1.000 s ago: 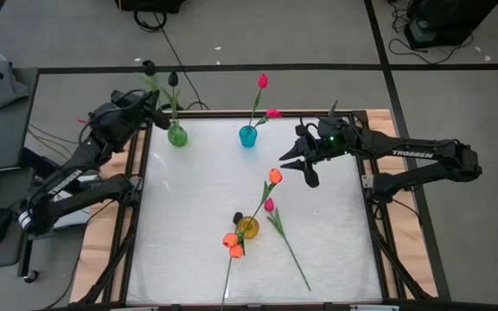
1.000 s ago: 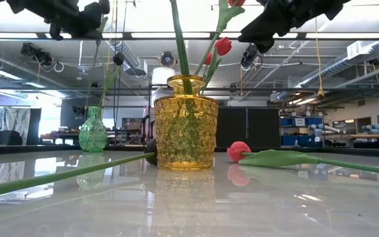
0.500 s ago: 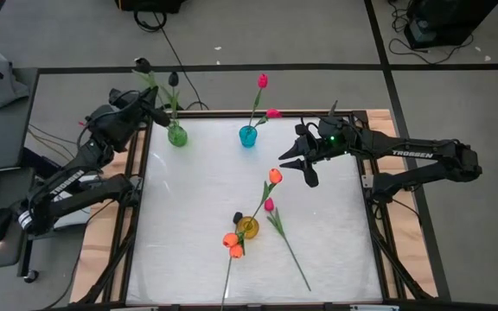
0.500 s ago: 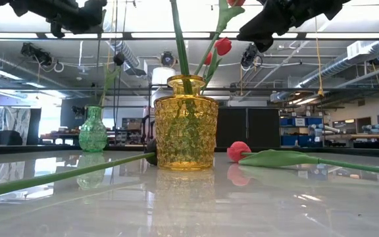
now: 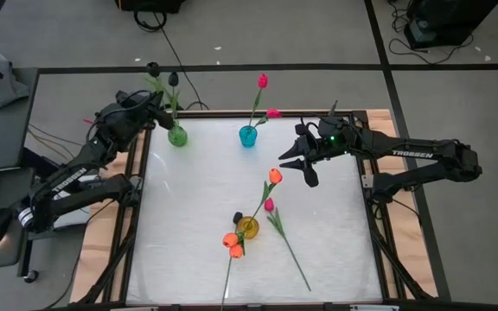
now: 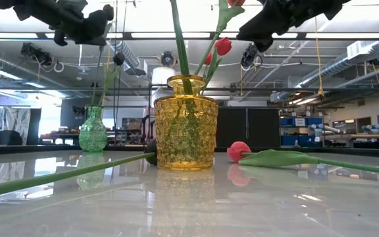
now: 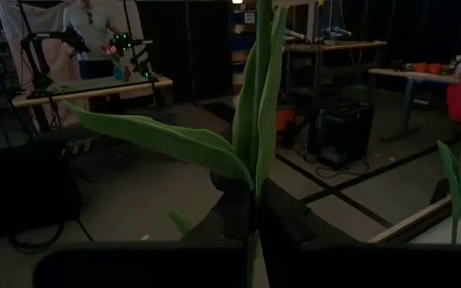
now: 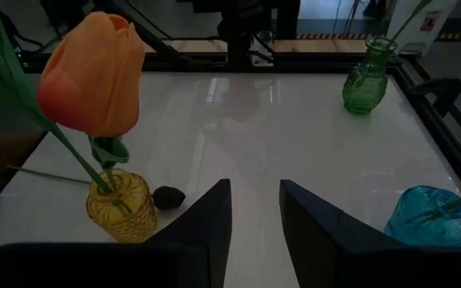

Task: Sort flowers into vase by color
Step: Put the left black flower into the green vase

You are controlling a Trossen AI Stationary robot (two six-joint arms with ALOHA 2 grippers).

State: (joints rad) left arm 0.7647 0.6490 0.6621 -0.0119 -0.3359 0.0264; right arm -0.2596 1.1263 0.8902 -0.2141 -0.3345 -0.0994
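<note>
Green glass: high view, the green vase [image 5: 177,136] stands at the table's [image 5: 197,259] far left corner with a black tulip [image 5: 173,79] in it; the left gripper [image 5: 152,112] hangs just beside the vase, jaws closed on the stem of a second black-budded flower [image 5: 153,68].
Stem axis: near upright, bud above the jaws, cut end pointing down toward the vase mouth, which lies just inboard of the jaws.
Right arm: the right gripper [image 5: 305,164] hovers over the table's right half, jaws part open and empty.
Loose flowers: a pink tulip [image 5: 269,205] and a black tulip [image 5: 232,244] lie flat near the yellow vase [image 5: 248,227]; the right arm is the nearer, judged by position.
Blue vase: the blue vase [image 5: 247,136] holds pink flowers.
Low view: the yellow vase stands centre, the pink tulip lying beside it.
Left wrist view: the jaws pinch a green stem and leaves.
Right wrist view: empty parted jaws, an orange tulip [image 8: 93,70] standing in the yellow vase.
</note>
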